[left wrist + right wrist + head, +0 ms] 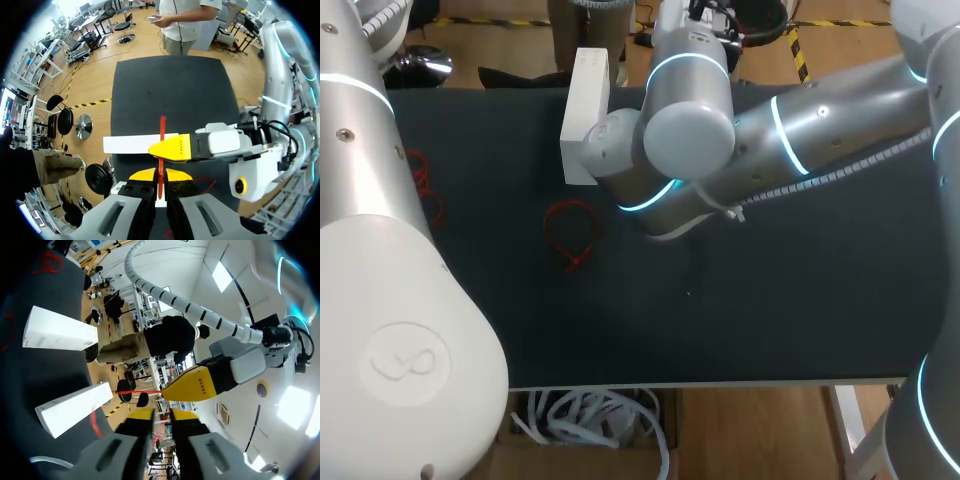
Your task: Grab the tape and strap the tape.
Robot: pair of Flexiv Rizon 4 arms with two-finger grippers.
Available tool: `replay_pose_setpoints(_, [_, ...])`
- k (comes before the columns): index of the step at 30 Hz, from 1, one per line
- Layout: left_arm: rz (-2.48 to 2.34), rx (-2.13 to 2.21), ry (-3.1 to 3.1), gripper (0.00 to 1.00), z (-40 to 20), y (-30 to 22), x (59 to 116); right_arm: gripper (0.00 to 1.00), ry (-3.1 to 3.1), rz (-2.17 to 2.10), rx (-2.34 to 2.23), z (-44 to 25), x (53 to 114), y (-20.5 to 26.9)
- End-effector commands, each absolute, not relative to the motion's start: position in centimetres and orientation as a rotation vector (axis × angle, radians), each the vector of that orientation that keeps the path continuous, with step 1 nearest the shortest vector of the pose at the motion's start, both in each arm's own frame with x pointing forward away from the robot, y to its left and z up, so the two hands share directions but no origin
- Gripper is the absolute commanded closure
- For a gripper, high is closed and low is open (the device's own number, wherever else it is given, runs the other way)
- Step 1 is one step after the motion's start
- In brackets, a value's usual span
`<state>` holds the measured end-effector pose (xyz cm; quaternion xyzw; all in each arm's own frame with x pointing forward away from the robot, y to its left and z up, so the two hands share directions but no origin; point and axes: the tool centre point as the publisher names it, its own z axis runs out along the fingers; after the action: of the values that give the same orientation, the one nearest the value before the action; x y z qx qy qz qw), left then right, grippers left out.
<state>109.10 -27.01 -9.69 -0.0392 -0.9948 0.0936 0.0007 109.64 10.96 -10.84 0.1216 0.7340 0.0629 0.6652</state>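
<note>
Pinching the red tape (pixel 161 126) between its fingers, the left gripper (pixel 160 176) holds it upright at the lower middle of its frame, over the dark tabletop (pixel 170 85). The right gripper (pixel 161 415) has its fingers slightly apart, just beside the tape.

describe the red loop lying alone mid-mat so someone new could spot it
On the dark mat, find the white box by the far edge. Just nearer than it lies the red loop, flat and alone; the other red ties sit at the mat's left side, partly hidden by the left arm.
</note>
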Motion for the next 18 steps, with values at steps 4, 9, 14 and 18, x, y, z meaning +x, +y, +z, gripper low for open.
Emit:
replay_pose_setpoints(4, [0.282, -0.121, -3.121, 1.00, -9.5, -27.1, 109.2, 0.00, 1.670, 0.153, 0.276, -10.5, 109.6, 10.7])
replay_pose_setpoints(9, [0.282, -0.121, -3.121, 1.00, -9.5, -27.1, 109.2, 0.00, 1.669, 0.160, 0.275, -10.5, 109.4, 10.6])
replay_pose_setpoints(14, [0.282, -0.121, -3.121, 1.00, -9.5, -27.1, 109.2, 0.00, 1.678, 0.177, 0.274, -10.5, 108.9, 10.0])
replay_pose_setpoints(18, [0.282, -0.121, -3.121, 1.00, -9.5, -27.1, 109.2, 0.00, 1.693, 0.201, 0.262, -10.7, 108.3, 9.7])
